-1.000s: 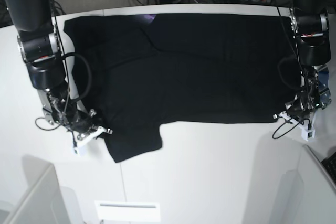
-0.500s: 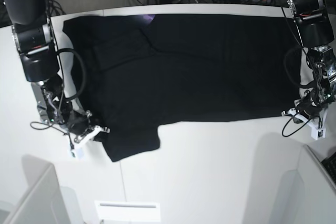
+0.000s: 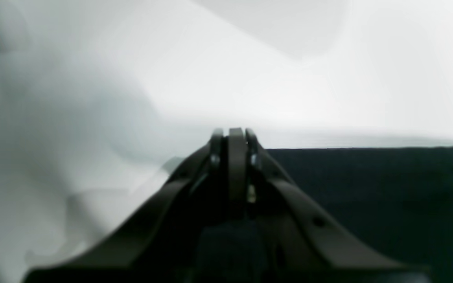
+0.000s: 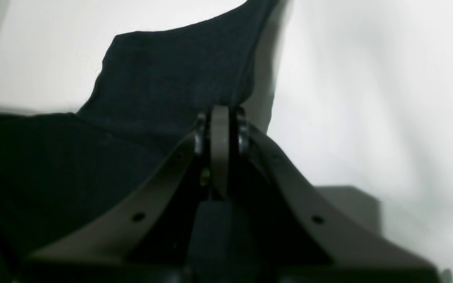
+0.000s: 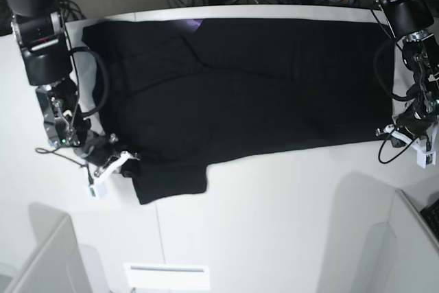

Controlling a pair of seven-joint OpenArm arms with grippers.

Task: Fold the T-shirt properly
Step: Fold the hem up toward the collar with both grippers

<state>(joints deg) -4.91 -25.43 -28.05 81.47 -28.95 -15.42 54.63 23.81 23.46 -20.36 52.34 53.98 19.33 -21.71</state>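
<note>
We see the T-shirt [image 5: 240, 87] spread across the far half of the bench [image 5: 288, 224], not yet folded small. Each tool, left tool [image 5: 398, 130] and right tool [image 5: 123, 162], is clenched at a near corner, apparently pinching cloth; most folding remains.

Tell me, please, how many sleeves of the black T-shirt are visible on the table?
1. One sleeve sticks out at the near edge of the T-shirt, beside the right gripper. The other may be folded under.

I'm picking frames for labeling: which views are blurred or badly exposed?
Left wrist: soft focus, white table washed out, T-shirt a flat dark patch. Right wrist: T-shirt's sleeve edge smeared, weave faint, tool fairly sharp. Base: sharpest, but the T-shirt is nearly featureless black; arm shadows fall on the table's near side.
</note>
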